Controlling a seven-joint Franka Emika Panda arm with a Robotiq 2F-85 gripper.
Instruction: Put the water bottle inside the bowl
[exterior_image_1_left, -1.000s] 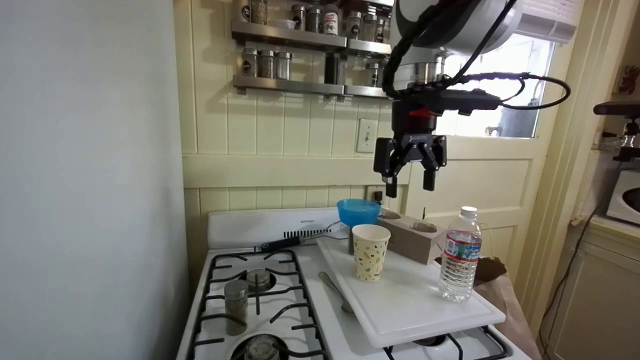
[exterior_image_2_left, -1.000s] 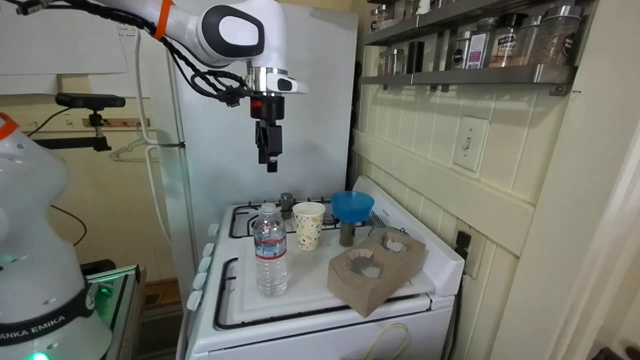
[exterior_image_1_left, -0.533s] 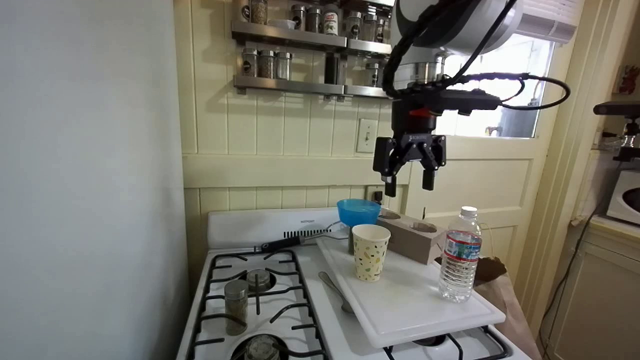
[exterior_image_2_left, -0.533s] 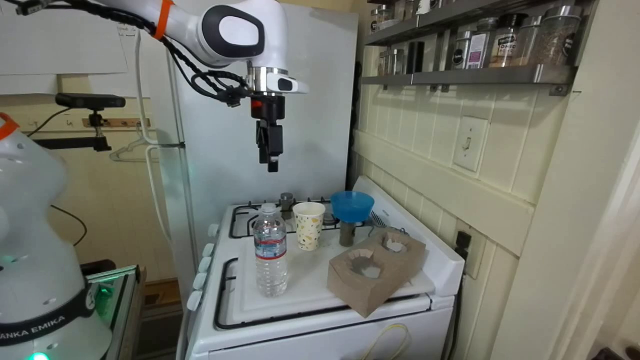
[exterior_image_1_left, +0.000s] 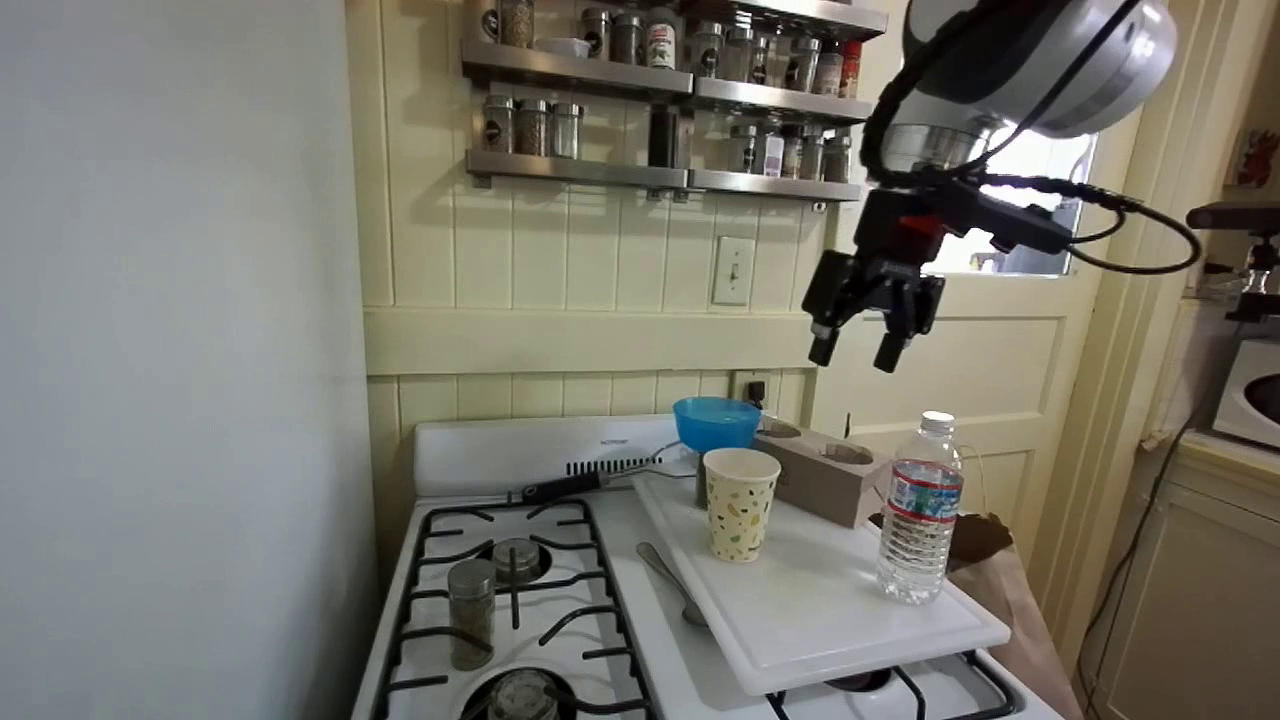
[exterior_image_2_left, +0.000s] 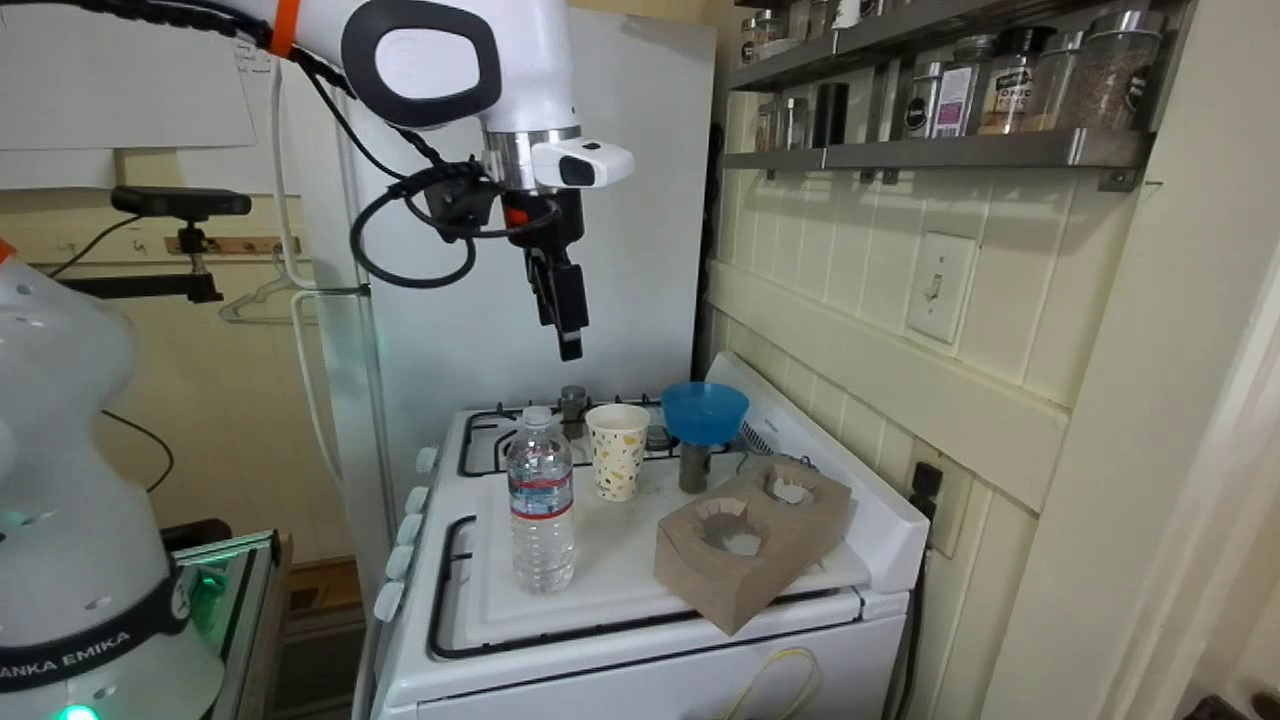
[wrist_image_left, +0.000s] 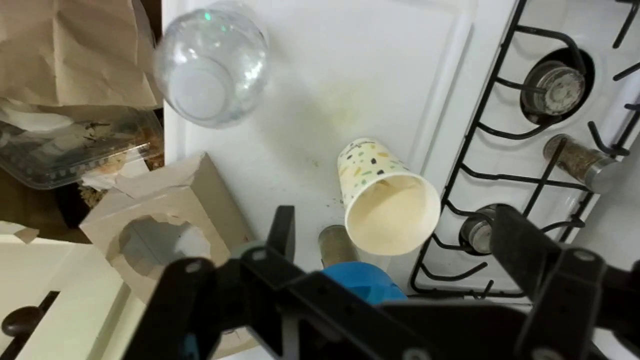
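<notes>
The arm (exterior_image_1_left: 1030, 75) has swung right in an exterior view, jaws spread and empty; centre them, untilted, over the water bottle (exterior_image_1_left: 921, 510) standing right of the paper cup (exterior_image_1_left: 741, 507) before descending.

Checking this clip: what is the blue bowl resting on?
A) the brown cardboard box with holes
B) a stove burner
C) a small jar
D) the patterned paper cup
C: in an exterior view the blue bowl sits raised, with the small jar standing directly beneath it.
</notes>
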